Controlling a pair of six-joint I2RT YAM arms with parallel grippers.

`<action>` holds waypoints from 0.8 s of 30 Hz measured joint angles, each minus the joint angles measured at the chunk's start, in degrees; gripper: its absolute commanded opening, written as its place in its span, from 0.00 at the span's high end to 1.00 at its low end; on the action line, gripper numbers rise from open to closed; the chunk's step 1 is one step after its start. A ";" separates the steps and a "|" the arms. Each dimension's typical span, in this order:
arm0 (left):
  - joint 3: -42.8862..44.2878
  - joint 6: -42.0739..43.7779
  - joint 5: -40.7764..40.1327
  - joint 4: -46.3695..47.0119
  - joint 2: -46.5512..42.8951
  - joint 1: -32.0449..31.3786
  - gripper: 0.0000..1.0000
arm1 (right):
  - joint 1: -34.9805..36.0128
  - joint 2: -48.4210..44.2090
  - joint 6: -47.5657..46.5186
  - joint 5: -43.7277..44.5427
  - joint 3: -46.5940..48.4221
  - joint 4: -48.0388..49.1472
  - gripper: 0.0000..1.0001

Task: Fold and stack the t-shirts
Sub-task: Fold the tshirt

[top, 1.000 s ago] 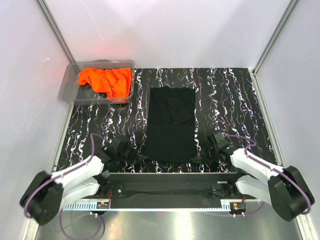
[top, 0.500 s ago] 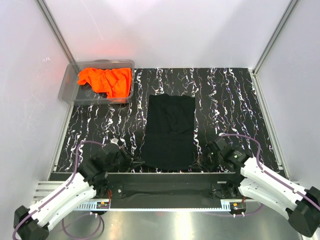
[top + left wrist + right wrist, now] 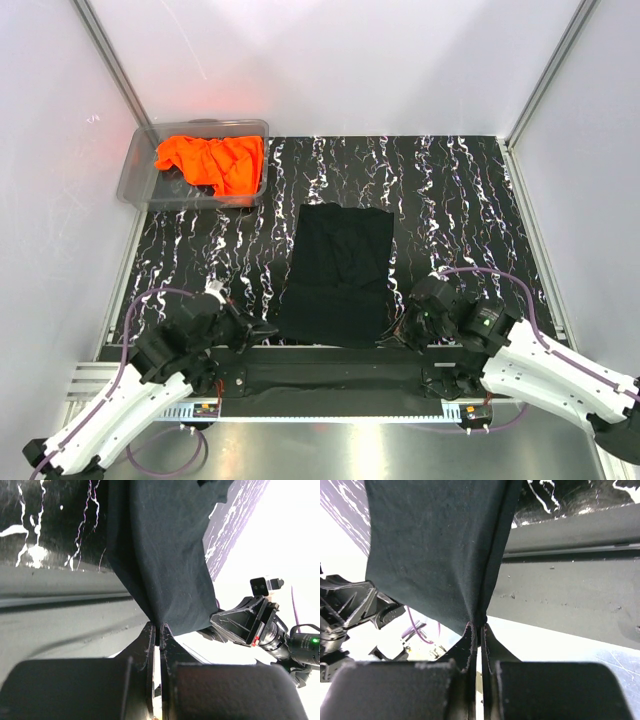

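the left gripper [image 3: 157,630] and right gripper [image 3: 476,627] are each pinching, jaws closed tight, a near corner of the black tee [image 3: 338,270], which is lying stretched along the middle of the marbled table [image 3: 450,200], its near hem reaching the front edge; the orange tee [image 3: 210,160] is sitting crumpled in the bin [image 3: 135,185] at the far left

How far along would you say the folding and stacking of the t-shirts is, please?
Done: the black t-shirt looks folded into a narrow rectangle. In hand: the left end effector and right end effector are each shut on a near corner of it. Remaining: the orange t-shirt lies crumpled in the clear plastic bin, unfolded, and nothing is stacked.
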 measured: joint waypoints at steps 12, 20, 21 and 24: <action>20.55 8.00 -3.52 -6.03 18.05 0.00 1.00 | 1.18 5.77 -1.62 5.07 10.67 -3.02 1.00; 39.65 19.23 -4.37 -0.63 44.19 7.28 1.00 | -20.59 17.14 -15.39 -1.51 20.70 -2.91 1.00; 40.74 20.48 -3.61 0.31 46.86 8.90 1.00 | -22.14 18.86 -16.79 -2.36 21.49 -2.80 1.00; 43.56 23.89 -1.25 2.34 54.88 13.31 1.00 | -26.51 26.27 -22.05 -6.21 25.18 -2.73 1.00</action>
